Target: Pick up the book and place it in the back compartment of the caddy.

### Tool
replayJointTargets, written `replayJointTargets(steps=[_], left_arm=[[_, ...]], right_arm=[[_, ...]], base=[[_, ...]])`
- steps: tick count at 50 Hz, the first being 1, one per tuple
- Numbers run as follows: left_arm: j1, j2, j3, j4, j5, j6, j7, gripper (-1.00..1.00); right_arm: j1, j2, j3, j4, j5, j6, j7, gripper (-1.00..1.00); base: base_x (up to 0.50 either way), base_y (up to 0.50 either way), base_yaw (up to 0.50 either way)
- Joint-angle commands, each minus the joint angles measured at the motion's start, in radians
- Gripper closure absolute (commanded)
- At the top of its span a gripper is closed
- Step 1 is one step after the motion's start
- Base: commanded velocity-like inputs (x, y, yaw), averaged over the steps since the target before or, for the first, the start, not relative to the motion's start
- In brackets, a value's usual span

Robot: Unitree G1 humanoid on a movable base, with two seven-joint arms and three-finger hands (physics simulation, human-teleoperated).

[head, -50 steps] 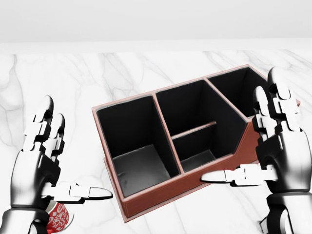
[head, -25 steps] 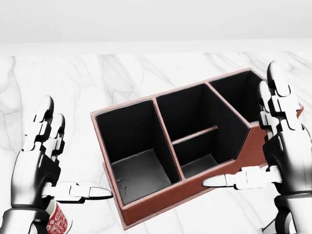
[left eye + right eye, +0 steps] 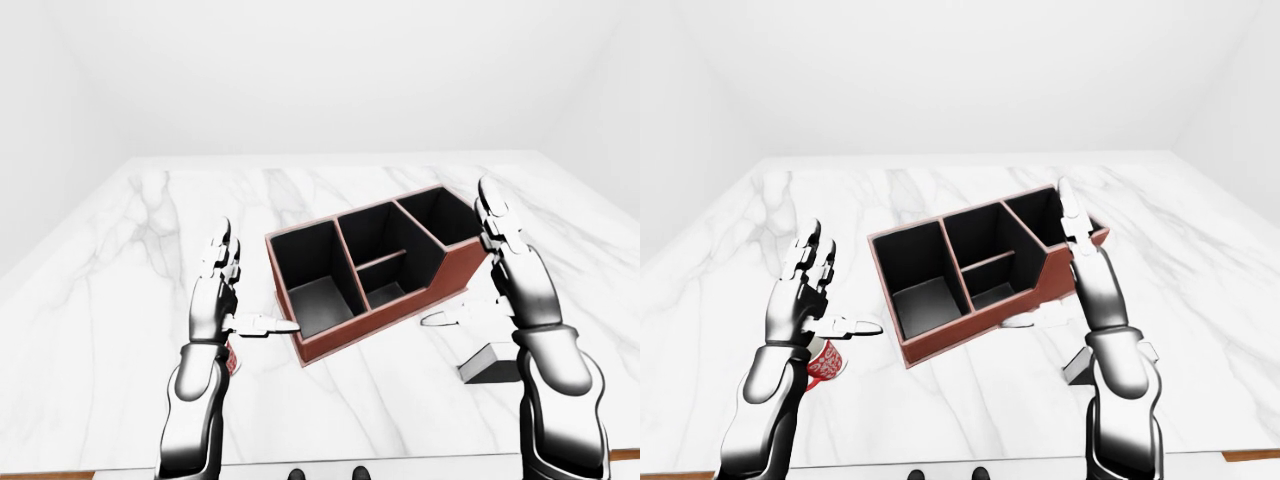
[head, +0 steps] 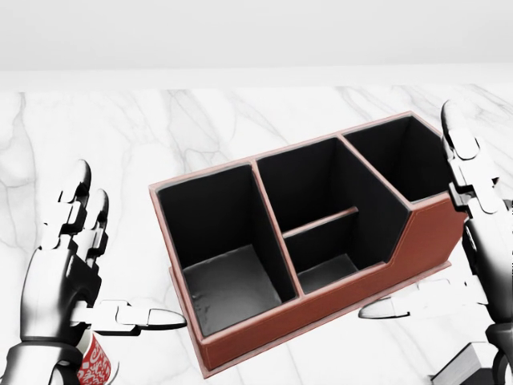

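The red-brown caddy (image 4: 321,309) with black compartments lies at an angle in the middle of the head view; all its compartments are empty. The book (image 3: 489,366), a grey slab, lies flat on the marble just right of and below the caddy, partly behind my right forearm. My right hand (image 4: 417,233) stands open by the caddy's right end, fingers up and thumb pointing left along its near wall. At the caddy's left, my left hand (image 4: 120,257) is also open, its thumb pointing at the near left corner. Neither hand holds anything.
A red cup with white print (image 3: 825,362) stands under my left wrist, left of the caddy. The white marble table (image 3: 120,300) runs wide on all sides; its near edge shows at the bottom of the eye views.
My right hand has slid rightward in the head view, off the caddy's right part, and a corner of the book now shows at the bottom right. The left hand has barely moved.
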Motion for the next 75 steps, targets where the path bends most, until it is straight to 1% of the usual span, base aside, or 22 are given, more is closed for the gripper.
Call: replayJointTargets(steps=[1,4,13,16,29,45,62,75], left_arm=[[-0.002,0.0,0.001,0.011,0.001,0.0,0.0,-1.0],[-0.004,0.0,0.001,0.018,0.0,0.0,0.0,-1.0],[-0.006,0.001,0.002,0.023,-0.001,0.0,-0.001,-1.0],[-0.008,0.001,0.002,0.03,-0.001,0.0,0.001,-1.0],[-0.01,0.001,-0.002,0.053,0.0,0.0,0.001,-1.0],[-0.008,0.0,-0.004,0.057,0.001,0.0,0.001,-1.0],[-0.01,0.001,-0.002,0.056,0.0,0.0,0.0,-1.0],[-0.018,0.003,-0.001,0.085,0.002,0.0,0.002,-1.0]], right_arm=[[0.032,-0.008,-0.024,-0.014,-0.053,0.0,0.105,-1.0],[0.049,-0.003,-0.026,-0.03,-0.059,0.0,0.155,-1.0],[0.079,0.004,-0.04,-0.036,-0.086,0.0,0.235,-1.0],[0.076,0.009,-0.05,-0.044,-0.088,0.0,0.243,-1.0],[0.063,-0.008,-0.097,-0.1,-0.09,0.0,0.318,-1.0],[0.055,-0.033,-0.135,-0.088,-0.161,0.0,0.344,-1.0],[0.076,-0.043,-0.152,0.024,-0.259,0.0,0.328,-1.0],[0.094,-0.046,-0.17,0.08,-0.285,0.0,0.357,-1.0]], base=[[0.0,0.0,0.0],[0.0,0.0,0.0],[0.0,0.0,0.0],[0.0,0.0,0.0],[0.0,0.0,0.0],[0.0,0.0,0.0],[0.0,0.0,0.0],[0.0,0.0,0.0]])
